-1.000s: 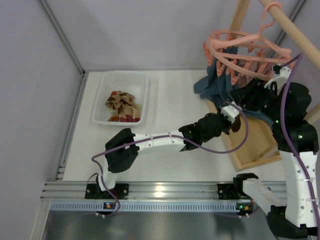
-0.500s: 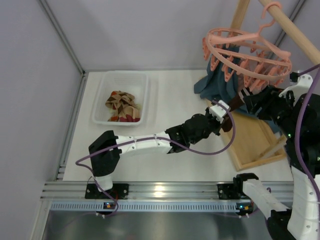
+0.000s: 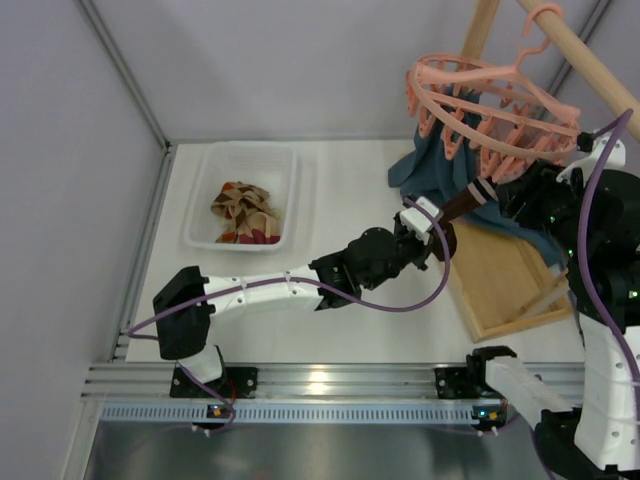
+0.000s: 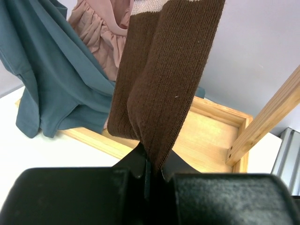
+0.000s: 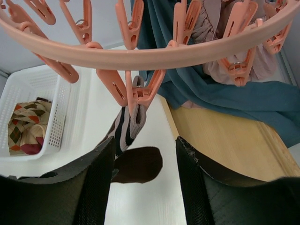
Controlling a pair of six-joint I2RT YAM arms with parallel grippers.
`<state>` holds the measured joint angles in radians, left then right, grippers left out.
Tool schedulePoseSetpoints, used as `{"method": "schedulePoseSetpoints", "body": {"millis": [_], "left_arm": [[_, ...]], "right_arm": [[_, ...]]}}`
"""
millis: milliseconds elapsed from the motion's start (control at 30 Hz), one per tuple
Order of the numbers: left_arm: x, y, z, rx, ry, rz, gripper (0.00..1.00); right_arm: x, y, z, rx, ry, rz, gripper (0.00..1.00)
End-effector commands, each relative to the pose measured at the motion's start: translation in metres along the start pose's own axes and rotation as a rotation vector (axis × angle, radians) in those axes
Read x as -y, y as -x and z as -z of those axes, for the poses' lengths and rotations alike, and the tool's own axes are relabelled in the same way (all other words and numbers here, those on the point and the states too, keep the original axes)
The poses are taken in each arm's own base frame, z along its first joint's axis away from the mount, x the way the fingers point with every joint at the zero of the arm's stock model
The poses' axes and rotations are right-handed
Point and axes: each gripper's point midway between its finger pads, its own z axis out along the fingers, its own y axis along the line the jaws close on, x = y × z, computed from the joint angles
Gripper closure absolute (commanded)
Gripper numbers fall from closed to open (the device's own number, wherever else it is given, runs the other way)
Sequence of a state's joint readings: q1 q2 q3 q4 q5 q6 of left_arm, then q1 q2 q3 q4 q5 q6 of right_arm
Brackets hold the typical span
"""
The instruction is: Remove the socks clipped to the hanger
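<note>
Since a second ago the left arm has drawn back from the salmon-pink round plastic hanger [image 3: 492, 98], its elbow swung left. The left gripper [image 4: 152, 165] is clamped on the dark brown knit sock [image 4: 164, 84], which is pulled taut below the hanger with its cuff in a rim clip. The right gripper [image 5: 145, 185] has its fingers apart, empty, just under the hanger. A white plastic basket [image 3: 250, 147] holding argyle socks [image 3: 243, 212] sits well left of the hanger. The setting is a white tabletop [image 3: 350, 200] with grey walls, and a wooden tray [image 3: 510, 285] lies beneath the hanger.

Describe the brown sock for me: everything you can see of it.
The brown sock is ribbed knit fabric, dark brown with pale and black stripes near its upper end. That end is pinched in a salmon clip on the hanger; lower down, the left tool is shut on a fold of it, holding it taut and slanted between the two.
</note>
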<state>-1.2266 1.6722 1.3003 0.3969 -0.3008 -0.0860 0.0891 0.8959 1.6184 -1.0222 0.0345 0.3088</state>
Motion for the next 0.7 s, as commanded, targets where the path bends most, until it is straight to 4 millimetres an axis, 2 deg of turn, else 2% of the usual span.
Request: {"method": "schedulePoseSetpoints", "body": {"millis": [0,200,367,667], "left_arm": [[0.01,0.023,0.008,0.057,-0.048,0.059,1.0],[0.015,0.018,0.006,0.043,-0.074,0.078,1.0],[0.019,0.019,0.007,0.044,-0.09,0.09,1.0],[0.025,0.02,0.007,0.042,-0.121,0.108,1.0]], "right_arm": [[-0.001,0.022,-0.012,0.071,-0.013,-0.009,0.49],[-0.006,0.025,-0.03,0.093,0.01,-0.047,0.51],[-0.005,0.037,-0.031,0.146,-0.003,-0.066,0.52],[-0.002,0.042,-0.042,0.169,-0.025,-0.087,0.57]]}}
